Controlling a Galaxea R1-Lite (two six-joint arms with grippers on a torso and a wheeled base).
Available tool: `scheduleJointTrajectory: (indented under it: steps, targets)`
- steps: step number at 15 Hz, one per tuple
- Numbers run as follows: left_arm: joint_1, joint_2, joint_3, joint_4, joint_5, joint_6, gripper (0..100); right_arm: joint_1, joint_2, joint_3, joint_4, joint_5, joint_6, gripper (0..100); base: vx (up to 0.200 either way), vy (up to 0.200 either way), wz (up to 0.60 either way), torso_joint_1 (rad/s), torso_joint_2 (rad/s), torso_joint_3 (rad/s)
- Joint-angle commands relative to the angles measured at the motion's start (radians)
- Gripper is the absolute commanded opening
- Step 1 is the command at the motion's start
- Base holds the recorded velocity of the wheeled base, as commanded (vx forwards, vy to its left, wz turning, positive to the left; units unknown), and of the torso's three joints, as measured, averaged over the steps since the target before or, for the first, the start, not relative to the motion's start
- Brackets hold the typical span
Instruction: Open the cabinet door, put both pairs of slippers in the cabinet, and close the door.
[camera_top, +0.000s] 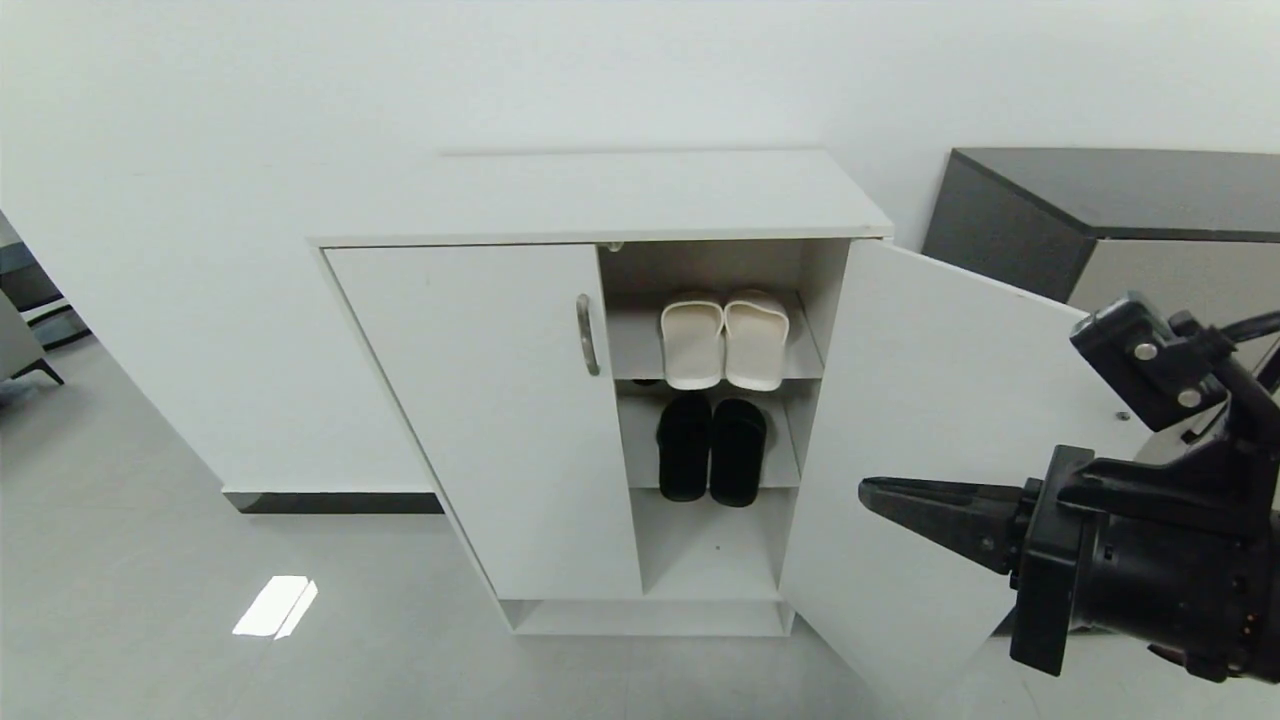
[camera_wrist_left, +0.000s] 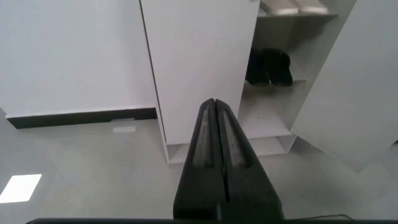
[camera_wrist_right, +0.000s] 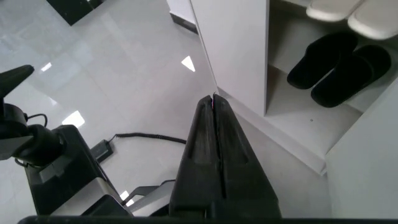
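We see a white cabinet (camera_top: 600, 195); its open right door (camera_top: 930, 400) looks stiff and light, best pushed on its face; white slippers (camera_top: 725, 340) and black slippers (camera_top: 710, 450) sit inside the cabinet; right gripper (camera_top: 870, 492) and left gripper (camera_wrist_left: 214, 106) closed, empty.

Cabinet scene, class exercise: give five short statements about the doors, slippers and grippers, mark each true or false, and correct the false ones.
1. The right door stands open. True.
2. The white slippers lie below the black slippers. False: the white pair lies above the black pair.
3. The left door is shut. True.
4. The right gripper holds a black slipper. False: it is shut on nothing, out in front of the open door.
5. The left gripper is shut and empty. True.
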Motion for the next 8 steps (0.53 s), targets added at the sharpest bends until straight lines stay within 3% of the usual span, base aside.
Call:
scheduleJointTrajectory:
  steps: [1,8]
  targets:
    - [0.0,0.001,0.0,-0.001,0.0,0.0,0,0.002,0.001,0.004,-0.001,0.0,0.0,0,0.0,0.0,0.0,0.203,-0.48,-0.276]
    - [0.0,0.001,-0.001,-0.001,0.0,0.0,0,0.022,-0.002,0.008,-0.001,-0.001,0.0,0,0.0,0.0,0.0,0.217,-0.5,-0.286]
